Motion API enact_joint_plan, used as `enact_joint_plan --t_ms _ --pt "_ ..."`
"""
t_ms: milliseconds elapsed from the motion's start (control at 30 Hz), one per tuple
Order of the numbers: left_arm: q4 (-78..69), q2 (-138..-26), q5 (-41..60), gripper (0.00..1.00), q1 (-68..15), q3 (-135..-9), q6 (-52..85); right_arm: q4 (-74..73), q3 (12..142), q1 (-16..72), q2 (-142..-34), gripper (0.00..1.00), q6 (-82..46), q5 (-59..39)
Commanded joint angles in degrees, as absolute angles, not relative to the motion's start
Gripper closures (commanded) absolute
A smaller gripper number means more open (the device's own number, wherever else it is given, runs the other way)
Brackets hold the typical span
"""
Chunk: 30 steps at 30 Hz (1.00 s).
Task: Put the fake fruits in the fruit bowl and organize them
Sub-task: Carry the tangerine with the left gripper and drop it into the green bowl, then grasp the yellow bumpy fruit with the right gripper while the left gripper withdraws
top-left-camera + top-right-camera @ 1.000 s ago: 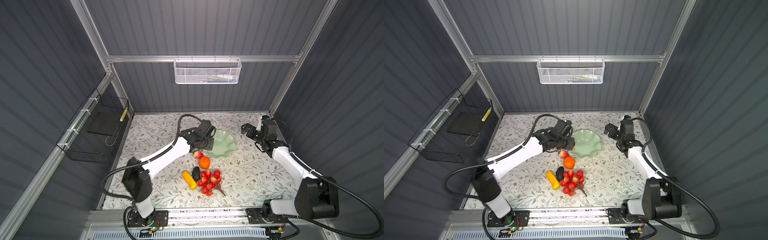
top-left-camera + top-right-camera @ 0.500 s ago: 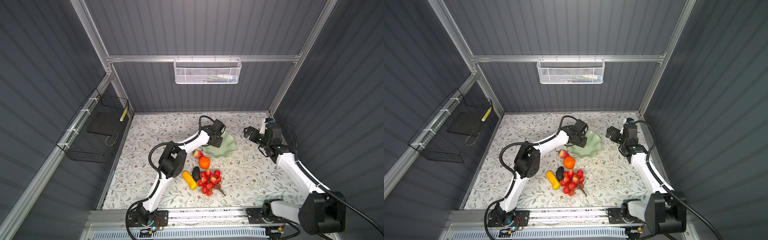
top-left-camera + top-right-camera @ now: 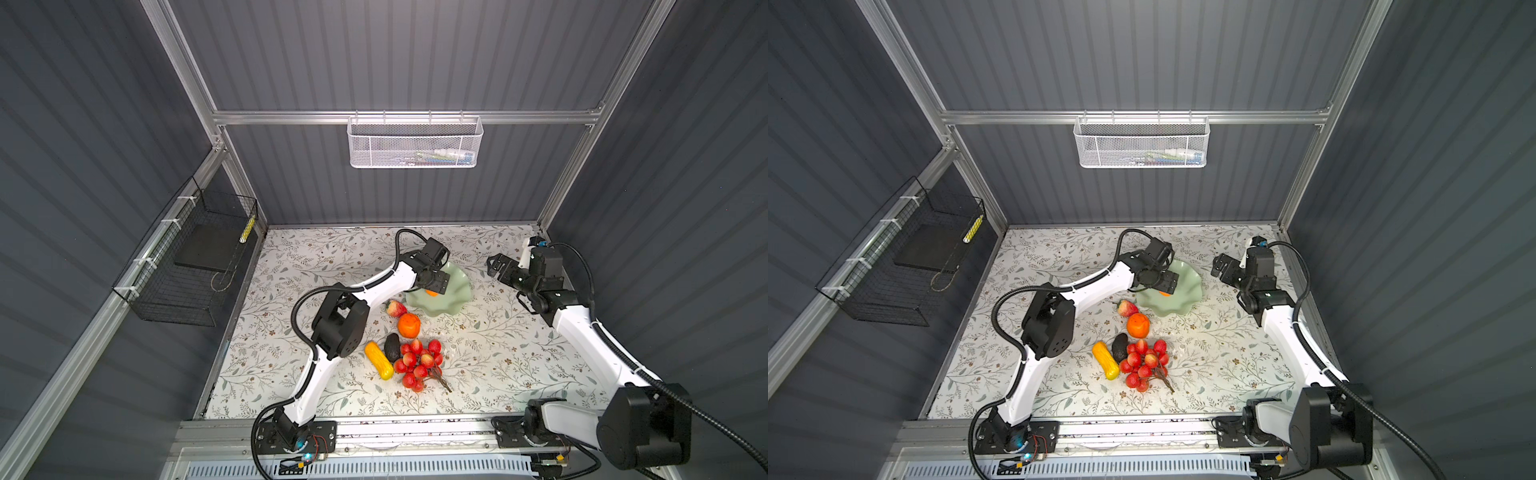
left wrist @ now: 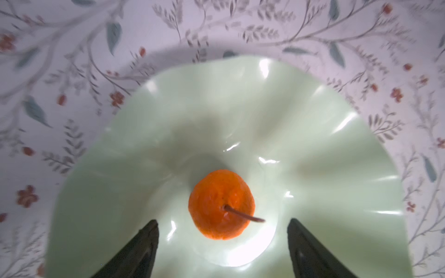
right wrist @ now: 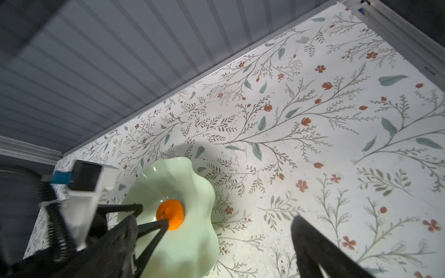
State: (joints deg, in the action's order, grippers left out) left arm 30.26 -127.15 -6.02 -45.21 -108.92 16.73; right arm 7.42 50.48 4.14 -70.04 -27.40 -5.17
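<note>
Placement done: small plastic orange free in pale mint-green wavy-rimmed bowl; left pincer apart; right pincer apart; next, likely: grasp large orange, bowl's 7 o'clock.

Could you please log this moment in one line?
left gripper open above small orange in fruit bowl | right gripper open, empty

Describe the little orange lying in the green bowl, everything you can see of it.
The small orange is a round, bright orange fake fruit with a rough, matte skin and a thin brown stalk slanting out of its top. It rests alone in the sunken middle of the pale green fruit bowl, touching only the bowl's glossy floor. The left gripper hangs open above it, a dark finger on either side with clear gaps; nothing grips it.
</note>
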Motion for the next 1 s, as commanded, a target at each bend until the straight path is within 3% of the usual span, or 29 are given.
enact_joint_plan --t_ms 0,133,233,400,667,967 --pt "21.0 -112.3 -16.0 0.09 -44.2 -103.3 16.2 11.1 54.2 7.4 -69.6 0.05 -23.9 -5.3" --pt "9.9 -95.9 -27.1 0.01 -40.9 -86.3 15.8 16.7 58.7 17.0 -72.0 0.09 -20.0 -2.9" --pt "3.1 -83.5 -31.1 0.00 -35.3 -69.1 19.1 19.1 60.4 25.9 -74.2 0.13 -20.2 -4.7" --pt "7.1 -70.3 -33.0 0.00 -24.9 -51.7 30.4 23.4 63.6 42.7 -80.3 0.17 -20.3 -6.0" --pt "11.6 -60.9 -36.7 0.00 -21.6 -38.2 37.8 27.6 70.9 59.5 -93.4 0.24 -16.3 -6.7" --pt "13.9 -56.9 -38.2 0.00 -20.3 -35.6 38.7 31.4 79.5 62.1 -107.0 0.30 -13.0 -7.3"
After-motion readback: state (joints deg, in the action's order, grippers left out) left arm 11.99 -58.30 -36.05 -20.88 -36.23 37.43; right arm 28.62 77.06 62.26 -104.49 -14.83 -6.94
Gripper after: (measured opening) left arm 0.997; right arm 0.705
